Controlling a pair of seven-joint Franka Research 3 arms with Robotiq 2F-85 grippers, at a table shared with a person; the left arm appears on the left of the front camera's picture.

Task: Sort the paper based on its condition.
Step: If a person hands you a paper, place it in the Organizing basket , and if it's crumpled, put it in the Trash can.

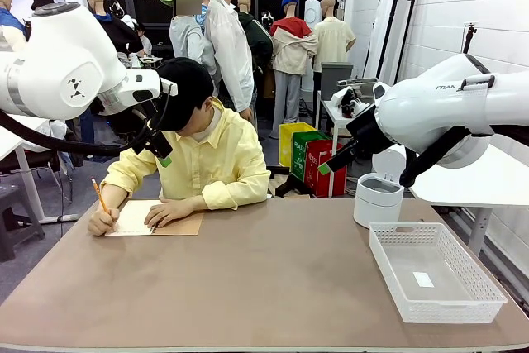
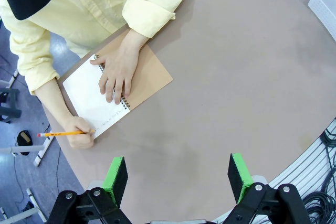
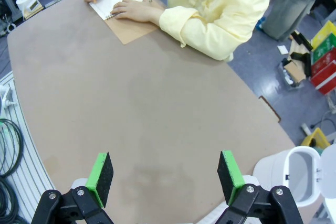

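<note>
Your brown bench point(image 1: 264, 270) stretches wide, and a person point(image 1: 207, 159) in yellow leans over its far left corner. Left pincer point(image 2: 177, 169) hangs above the bench, spread wide and empty; right pincer point(image 3: 165, 171), same story. A white basket point(image 1: 450, 312) sits by the near right corner. The paper point(image 2: 86, 90) is a flat, smooth white page, bound in the tan notebook point(image 2: 152, 74) at that far left corner. One hand point(image 2: 118, 74) presses it, and a pencil point(image 2: 60, 134) touches its edge.
</note>
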